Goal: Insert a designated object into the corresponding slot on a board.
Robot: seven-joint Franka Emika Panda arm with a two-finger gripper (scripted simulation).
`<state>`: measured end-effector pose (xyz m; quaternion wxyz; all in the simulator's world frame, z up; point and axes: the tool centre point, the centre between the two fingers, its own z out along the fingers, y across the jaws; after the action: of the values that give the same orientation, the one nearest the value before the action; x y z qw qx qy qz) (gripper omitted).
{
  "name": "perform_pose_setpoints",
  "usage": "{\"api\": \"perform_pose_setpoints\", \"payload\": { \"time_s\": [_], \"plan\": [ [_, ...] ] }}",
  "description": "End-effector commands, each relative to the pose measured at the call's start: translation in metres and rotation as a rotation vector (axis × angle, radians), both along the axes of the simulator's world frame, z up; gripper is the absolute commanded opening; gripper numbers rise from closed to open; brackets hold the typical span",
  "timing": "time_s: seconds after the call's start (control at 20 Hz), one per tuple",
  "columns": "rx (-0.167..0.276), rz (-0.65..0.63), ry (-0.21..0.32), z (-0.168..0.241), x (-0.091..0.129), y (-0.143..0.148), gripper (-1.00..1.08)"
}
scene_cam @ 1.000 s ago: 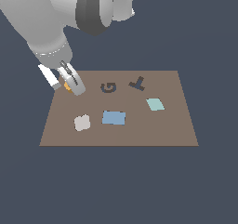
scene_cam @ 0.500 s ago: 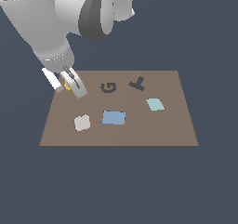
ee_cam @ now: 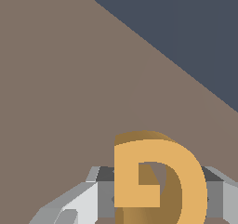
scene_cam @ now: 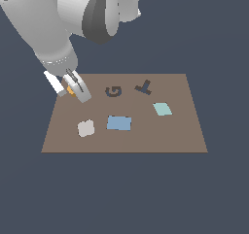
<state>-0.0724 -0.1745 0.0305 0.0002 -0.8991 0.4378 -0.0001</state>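
The gripper [scene_cam: 73,89] hangs over the far left corner of the brown board [scene_cam: 160,136], as the exterior view shows it, its two pale fingers [scene_cam: 80,92] angled down and towards the exterior view's right. Between them sits the orange G-shaped block [scene_cam: 70,90], of which only a small orange patch shows in that view, tucked behind the nearer finger. In the wrist view the block [ee_cam: 158,181] fills the foreground, its curved stroke and inner bar plain to see, with grey gripper parts [ee_cam: 69,204] showing on either side of it and pressed against its flanks; the jaws stand clamped on the block. Whether the block is lifted clear of the board or just touching it cannot be told from either view. The dark G-shaped slot [scene_cam: 113,91] lies on the far part of the board, to the exterior view's right of the gripper and apart from it, with bare board between them. Further right along the same far strip is a dark T-shaped recess [scene_cam: 143,87]. Nearer on the board lie a grey square tile [scene_cam: 86,128], a blue rectangle [scene_cam: 119,123] just beside it, and a pale teal tile [scene_cam: 162,108] further right.
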Motion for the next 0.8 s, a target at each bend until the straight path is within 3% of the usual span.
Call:
{"api": "perform_pose_setpoints", "payload": {
  "time_s": [0.0,0.4,0.75],
  "plan": [
    [0.000,0.003,0.000,0.000,0.000,0.000,-1.00],
    [0.000,0.086,0.000,0.000,0.006,0.001,-1.00],
    [0.000,0.250,0.000,0.001,0.017,0.005,-1.00]
  ]
}}
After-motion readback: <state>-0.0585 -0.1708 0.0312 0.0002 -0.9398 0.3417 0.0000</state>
